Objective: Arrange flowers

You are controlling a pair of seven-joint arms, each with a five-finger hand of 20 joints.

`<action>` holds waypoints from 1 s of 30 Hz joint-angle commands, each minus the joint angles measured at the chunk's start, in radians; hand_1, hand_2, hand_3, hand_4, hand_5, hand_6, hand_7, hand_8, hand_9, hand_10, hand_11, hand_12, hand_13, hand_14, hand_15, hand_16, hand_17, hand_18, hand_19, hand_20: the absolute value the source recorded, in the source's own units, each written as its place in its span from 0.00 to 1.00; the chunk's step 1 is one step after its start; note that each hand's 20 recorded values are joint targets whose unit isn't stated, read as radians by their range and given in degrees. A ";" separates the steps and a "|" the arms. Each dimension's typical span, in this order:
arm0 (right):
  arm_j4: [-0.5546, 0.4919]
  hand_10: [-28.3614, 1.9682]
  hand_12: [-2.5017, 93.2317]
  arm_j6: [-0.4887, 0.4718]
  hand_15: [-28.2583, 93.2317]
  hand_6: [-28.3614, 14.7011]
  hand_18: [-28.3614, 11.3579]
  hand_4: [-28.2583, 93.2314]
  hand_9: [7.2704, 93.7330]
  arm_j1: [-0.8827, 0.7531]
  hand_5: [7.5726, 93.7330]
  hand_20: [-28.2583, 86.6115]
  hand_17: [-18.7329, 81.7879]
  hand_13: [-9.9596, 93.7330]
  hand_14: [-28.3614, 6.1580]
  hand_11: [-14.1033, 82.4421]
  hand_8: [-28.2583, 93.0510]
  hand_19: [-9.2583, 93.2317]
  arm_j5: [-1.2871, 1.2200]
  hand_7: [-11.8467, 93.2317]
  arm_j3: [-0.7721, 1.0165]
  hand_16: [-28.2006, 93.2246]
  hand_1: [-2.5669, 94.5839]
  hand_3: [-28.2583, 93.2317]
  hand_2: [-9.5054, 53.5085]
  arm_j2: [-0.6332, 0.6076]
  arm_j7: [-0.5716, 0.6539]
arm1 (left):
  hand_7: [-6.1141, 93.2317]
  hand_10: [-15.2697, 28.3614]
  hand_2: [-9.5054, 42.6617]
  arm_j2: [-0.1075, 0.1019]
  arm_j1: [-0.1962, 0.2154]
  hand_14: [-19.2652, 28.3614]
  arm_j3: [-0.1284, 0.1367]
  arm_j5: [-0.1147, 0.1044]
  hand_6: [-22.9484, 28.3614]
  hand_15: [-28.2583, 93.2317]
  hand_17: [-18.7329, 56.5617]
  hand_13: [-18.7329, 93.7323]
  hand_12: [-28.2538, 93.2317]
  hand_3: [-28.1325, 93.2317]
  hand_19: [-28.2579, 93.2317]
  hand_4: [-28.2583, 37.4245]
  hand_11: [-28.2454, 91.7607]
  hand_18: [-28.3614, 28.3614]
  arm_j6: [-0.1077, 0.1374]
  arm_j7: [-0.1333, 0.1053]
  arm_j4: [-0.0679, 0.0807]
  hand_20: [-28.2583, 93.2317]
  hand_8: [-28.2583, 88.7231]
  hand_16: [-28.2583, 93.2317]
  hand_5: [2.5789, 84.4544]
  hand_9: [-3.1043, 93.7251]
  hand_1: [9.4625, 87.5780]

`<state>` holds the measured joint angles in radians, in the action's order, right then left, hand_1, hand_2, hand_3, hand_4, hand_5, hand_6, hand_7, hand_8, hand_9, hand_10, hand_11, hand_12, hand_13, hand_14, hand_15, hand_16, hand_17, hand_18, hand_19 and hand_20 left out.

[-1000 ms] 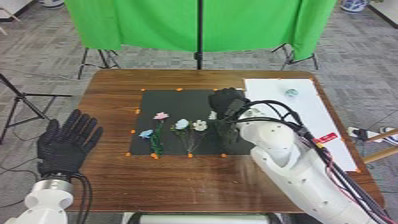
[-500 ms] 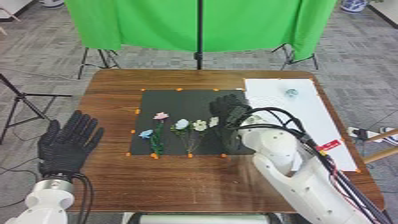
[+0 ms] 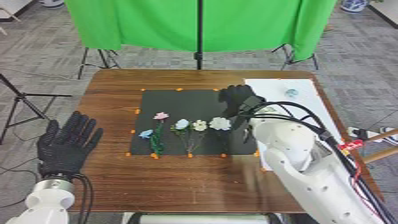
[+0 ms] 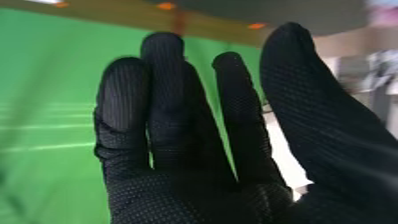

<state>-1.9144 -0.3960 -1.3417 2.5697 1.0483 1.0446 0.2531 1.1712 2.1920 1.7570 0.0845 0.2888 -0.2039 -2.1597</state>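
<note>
five artificial-looking flowers lie in a loose row on a dark mat (image 3: 178,102), their heads mostly pointing away from the robot and their stems toward it. from left to right come a blue flower (image 3: 147,134), a pink flower (image 3: 161,115) set a little farther off, a pale blue flower (image 3: 182,124), a cream flower (image 3: 200,125) and, largest of all, a white flower (image 3: 219,123) on the right part of the mat. just beyond the white flower and to its right is the right hand (image 3: 238,100), above the mat's far right corner; its fingers are almost straight, the thumb spread well away from them, and it has hold of nothing. orange marks (image 3: 189,155) dot the mat's border. to the right lies a white sheet (image 3: 275,85) with a small pale green item (image 3: 291,93) near its far end. well left of the mat is the left hand (image 3: 68,147), fingers straight and fanned apart, nothing in its grasp. all this is at a brown wooden tabletop (image 3: 178,185); beyond it hangs a green cloth (image 3: 142,25).
</note>
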 commanded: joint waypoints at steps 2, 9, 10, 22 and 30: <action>0.330 0.38 0.17 0.317 0.53 0.56 0.20 0.00 0.39 0.136 0.51 0.44 0.39 0.40 0.29 0.25 0.13 0.71 0.021 0.27 0.164 0.34 0.53 0.89 0.00 0.017 0.062 | 0.24 0.69 0.38 0.006 0.034 0.71 -0.005 0.003 0.62 0.57 0.20 0.40 0.34 0.83 0.49 0.00 0.44 0.75 -0.011 -0.005 -0.007 0.36 0.16 0.20 0.54 0.43 0.26; 0.524 0.44 0.15 0.113 0.45 0.61 0.23 0.00 0.29 0.229 0.41 0.40 0.31 0.29 0.28 0.24 0.12 0.61 0.051 0.30 0.253 0.32 0.57 0.90 0.00 0.065 0.071 | 0.24 0.69 0.40 0.001 0.030 0.71 -0.013 0.008 0.62 0.57 0.20 0.39 0.34 0.83 0.48 0.00 0.43 0.74 -0.029 -0.011 -0.006 0.36 0.16 0.20 0.53 0.42 0.24; 0.543 0.45 0.15 0.096 0.45 0.61 0.24 0.00 0.29 0.237 0.41 0.39 0.31 0.29 0.28 0.24 0.12 0.61 0.031 0.30 0.262 0.32 0.57 0.90 0.00 0.077 0.075 | 0.24 0.69 0.40 -0.002 0.032 0.71 -0.014 0.008 0.62 0.57 0.20 0.39 0.34 0.83 0.48 0.00 0.43 0.74 -0.029 -0.017 -0.008 0.36 0.17 0.20 0.53 0.42 0.24; 0.695 0.57 0.11 -0.097 0.37 0.65 0.27 0.00 0.26 0.260 0.36 0.39 0.38 0.34 0.38 0.24 0.12 0.58 0.101 0.28 0.323 0.31 0.62 0.90 0.00 0.176 0.073 | 0.24 0.69 0.43 -0.008 0.016 0.70 -0.040 -0.008 0.62 0.56 0.20 0.37 0.35 0.83 0.48 0.00 0.43 0.74 -0.011 -0.009 0.002 0.36 0.17 0.20 0.53 0.42 0.23; 0.707 0.49 0.19 0.020 0.50 0.66 0.28 0.00 0.45 0.202 0.46 0.51 0.46 0.55 0.52 0.29 0.12 0.80 0.070 0.30 0.333 0.39 0.65 0.88 0.02 0.174 0.107 | 0.25 0.69 0.44 -0.003 0.026 0.71 -0.042 -0.037 0.62 0.57 0.20 0.39 0.35 0.83 0.49 0.00 0.44 0.74 0.001 0.009 0.003 0.36 0.16 0.20 0.54 0.43 0.23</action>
<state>-1.2226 -0.4690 -1.0855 2.6514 1.3887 1.2278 0.3223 1.1626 2.2014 1.7225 0.0731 0.2733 -0.2166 -2.1635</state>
